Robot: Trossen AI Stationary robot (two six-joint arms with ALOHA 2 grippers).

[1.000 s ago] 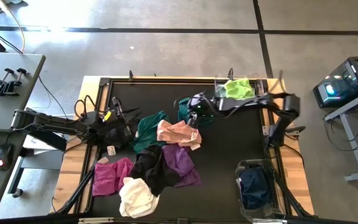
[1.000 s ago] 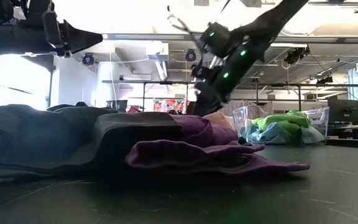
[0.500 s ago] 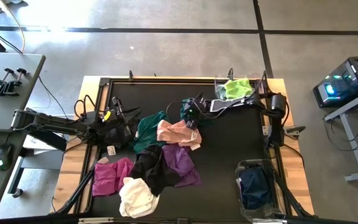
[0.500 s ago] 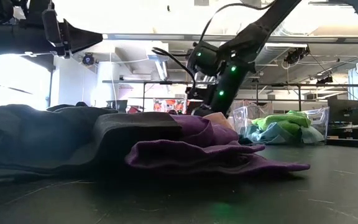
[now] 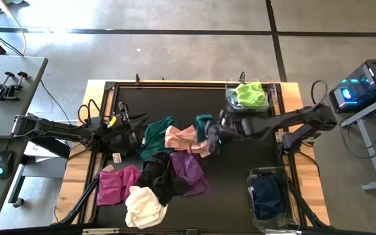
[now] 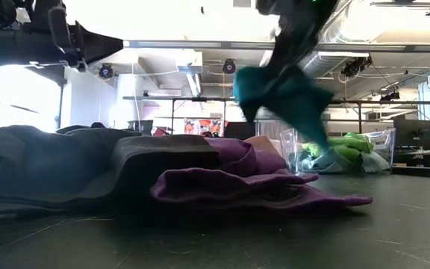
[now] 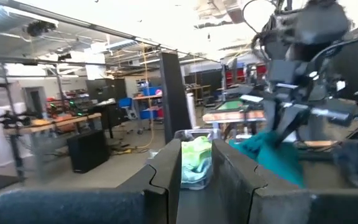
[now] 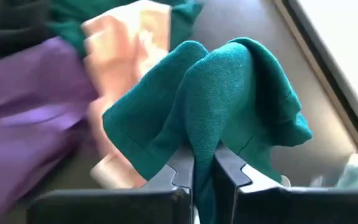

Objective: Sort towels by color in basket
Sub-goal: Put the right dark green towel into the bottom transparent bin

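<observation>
On your black worktop point(image 5: 240, 156) a pile of towels point(image 5: 165, 166) waits unsorted, while two baskets already hold some. Your right gripper point(image 8: 202, 163) is clamped on a teal towel point(image 8: 229, 99); your left gripper point(image 7: 194, 177), fingers slightly apart, holds nothing.

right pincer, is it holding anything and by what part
The right pincer is shut on a teal towel, pinching a bunched fold near its middle; the towel hangs lifted above the pile.
</observation>
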